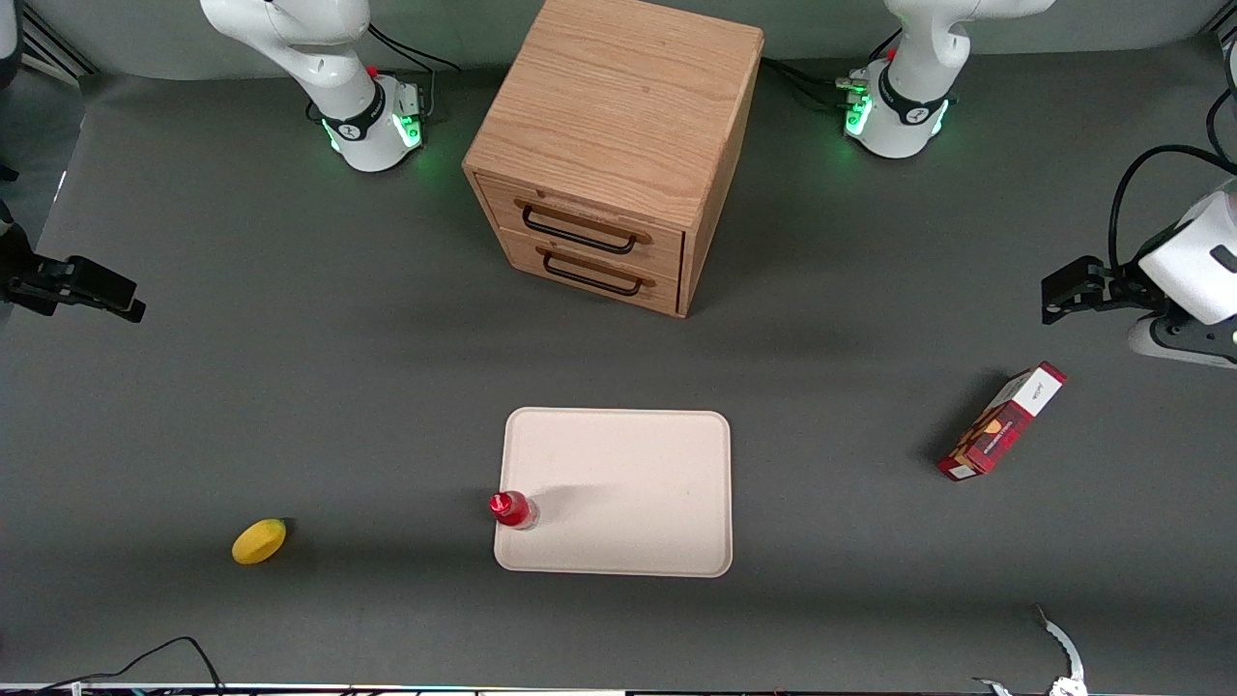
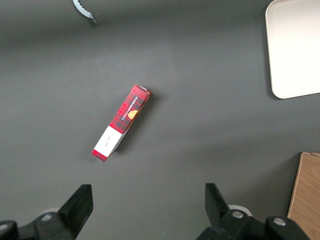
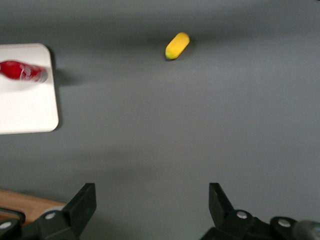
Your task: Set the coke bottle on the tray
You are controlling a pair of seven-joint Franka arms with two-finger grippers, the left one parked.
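Your small red coke bottle with the red cap and clear base (image 1: 511, 508) stands upright on the large flat cream-beige tray with rounded corners (image 1: 628, 464), so the placing step looks done and what is in hand is, by my reading, the retreat. Note where it sits, though: right at the tray's edge on the working arm's end, close to the corner nearer the front camera, its base just inside the low rim. The right arm's gripper (image 3: 150, 212) hangs well apart from it, high over bare grey counter (image 1: 290, 387) toward the working arm's end, with its black fingers (image 3: 82, 205) spread wide and nothing between them. If you count the placement good, the next move calls only for parking the arm; if you want a safer margin, you would need to come back down over the cap, pinch the bottle and shift it toward the tray's middle, where there is plenty of open surface. A nudge from that edge could tip it off the rim. Around the gripper you have free room: the small yellow oval fruit (image 1: 259, 540) lies alone on the counter, well apart from the tray, and the light oak two-drawer cabinet (image 1: 609, 155) stands farther from the front camera than the tray.
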